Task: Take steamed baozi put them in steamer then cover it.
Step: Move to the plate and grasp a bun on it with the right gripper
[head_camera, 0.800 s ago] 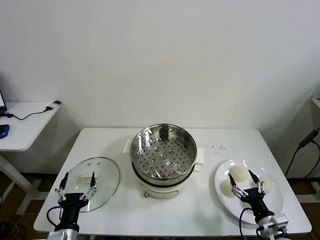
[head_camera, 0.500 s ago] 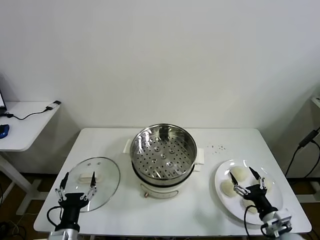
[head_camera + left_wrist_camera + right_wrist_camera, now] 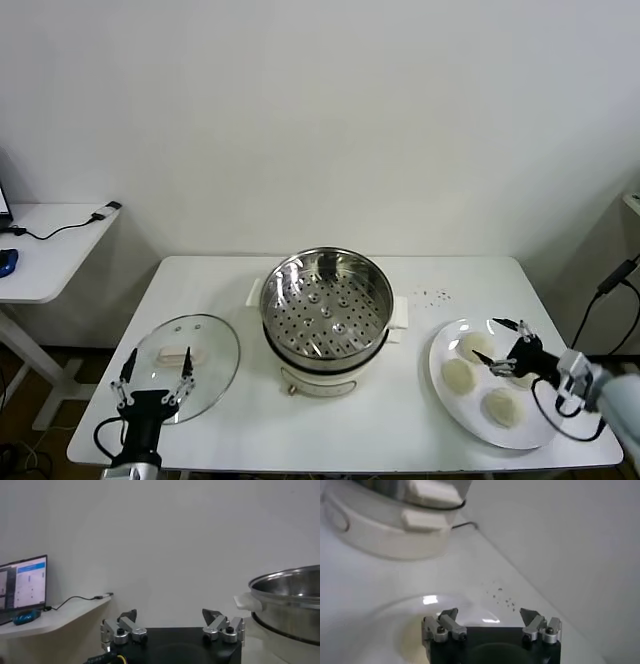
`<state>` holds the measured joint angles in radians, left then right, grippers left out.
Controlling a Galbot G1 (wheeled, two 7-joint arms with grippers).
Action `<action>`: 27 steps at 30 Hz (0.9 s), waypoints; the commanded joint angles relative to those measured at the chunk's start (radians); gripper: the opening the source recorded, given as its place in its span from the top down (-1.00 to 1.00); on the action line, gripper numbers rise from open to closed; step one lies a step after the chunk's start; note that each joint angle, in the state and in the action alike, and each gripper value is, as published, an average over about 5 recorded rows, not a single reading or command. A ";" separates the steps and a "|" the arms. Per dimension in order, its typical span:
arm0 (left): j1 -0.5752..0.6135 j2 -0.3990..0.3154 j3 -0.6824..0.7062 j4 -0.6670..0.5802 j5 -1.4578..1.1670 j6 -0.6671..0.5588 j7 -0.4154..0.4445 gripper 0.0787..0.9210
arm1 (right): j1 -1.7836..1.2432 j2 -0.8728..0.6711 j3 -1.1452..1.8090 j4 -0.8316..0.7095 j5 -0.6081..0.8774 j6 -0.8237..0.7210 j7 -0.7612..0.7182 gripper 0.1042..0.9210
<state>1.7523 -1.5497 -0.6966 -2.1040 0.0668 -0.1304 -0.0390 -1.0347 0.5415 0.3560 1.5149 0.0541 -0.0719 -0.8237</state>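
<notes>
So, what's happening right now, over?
Right gripper open, over the plate of baozi. Left gripper open, by the glass lid. Steamer uncovered, no buns inside. Nothing in the way.

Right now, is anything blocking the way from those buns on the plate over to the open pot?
Nothing visible does. The buns sit on the plate, and bare table separates it from the steamer, which stands uncovered. Its glass lid lies on the far side.
</notes>
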 commanded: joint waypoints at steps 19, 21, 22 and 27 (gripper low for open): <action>-0.014 0.011 -0.009 0.012 0.003 0.018 -0.014 -0.77 | 1.056 0.082 -1.186 -0.406 -0.102 -0.044 -0.363 -0.76; -0.013 0.012 -0.011 0.014 0.003 0.019 -0.015 -0.77 | 1.062 0.108 -1.205 -0.425 -0.103 -0.045 -0.361 -0.76; -0.012 0.012 -0.012 0.015 0.003 0.019 -0.015 -0.77 | 1.064 0.119 -1.214 -0.435 -0.104 -0.046 -0.359 -0.76; -0.014 0.013 -0.019 0.016 0.002 0.022 -0.016 -0.77 | 1.052 0.156 -1.230 -0.479 -0.120 -0.044 -0.353 -0.76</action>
<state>1.7382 -1.5380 -0.7152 -2.0890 0.0681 -0.1092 -0.0539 -0.1053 0.6174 -0.7106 1.1224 -0.0578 -0.1072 -1.1468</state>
